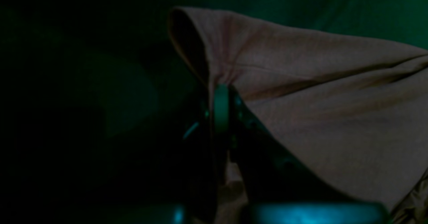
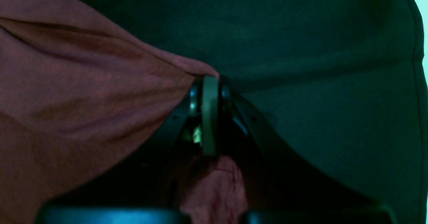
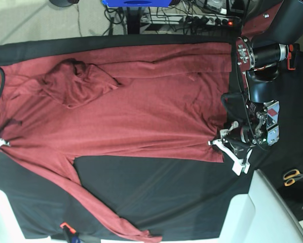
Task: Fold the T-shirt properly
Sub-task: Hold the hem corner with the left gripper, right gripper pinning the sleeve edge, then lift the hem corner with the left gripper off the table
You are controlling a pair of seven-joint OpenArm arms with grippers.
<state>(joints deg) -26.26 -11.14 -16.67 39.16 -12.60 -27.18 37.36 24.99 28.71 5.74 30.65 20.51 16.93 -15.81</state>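
T-shirt (image 3: 141, 106) is lying spread across the desk (image 3: 161, 192), which is covered in a black cloth. Rust-red knit, plain, long-sleeved. In the base view the body is filling the upper half of the desk, reaching from the left edge to the arm at right. One sleeve (image 3: 98, 207) is trailing diagonally down toward the near edge, its cuff ending close to the desk rim. Another portion is lying bunched and folded over itself at upper left (image 3: 75, 83), making a rumpled mound with shadowed creases. A long straight fold is running along the top edge.

Left hand (image 1: 220, 90) is clenching a pinch of the T-shirt: fabric is gathering into radiating wrinkles at the tips, and an edge is curling up into an open loop above them. The base view puts this grip at the fabric's lower right corner.

Right hand (image 2: 210, 80) is likewise clamping onto a cloth edge, with the T-shirt pulling taut to the left in long creases and a small tuft hanging below the fingers. In the base view this hand is sitting at the far left desk edge.

Scissors (image 3: 295, 175) are lying at far right, well apart from the garment.
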